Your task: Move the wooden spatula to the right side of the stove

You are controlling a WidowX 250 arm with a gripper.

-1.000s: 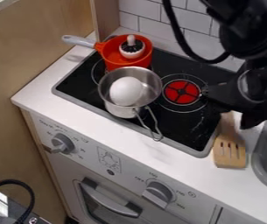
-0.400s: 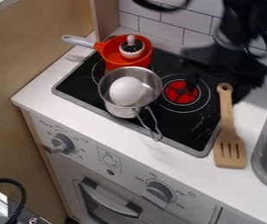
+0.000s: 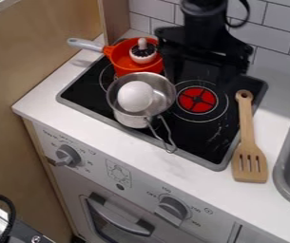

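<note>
There are two pots point(image 3: 129, 119), two knobs point(image 3: 172, 209), one spatula point(image 3: 247, 137), one white egg point(image 3: 135, 96) and one sink point(image 3: 281, 171).

Toy kitchen point(image 3: 198, 173) with stove point(image 3: 195, 133), sink point(image 3: 284, 166), tiled wall point(image 3: 277, 29)

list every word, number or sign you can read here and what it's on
"OFF": beside the right knob, on the front panel
The other marks around the right knob look like numbers, but are too small to read surely.
The marks around the left knob are too small and blurred to read.
A boxed symbol sits between the knobs, its meaning unclear.
</note>
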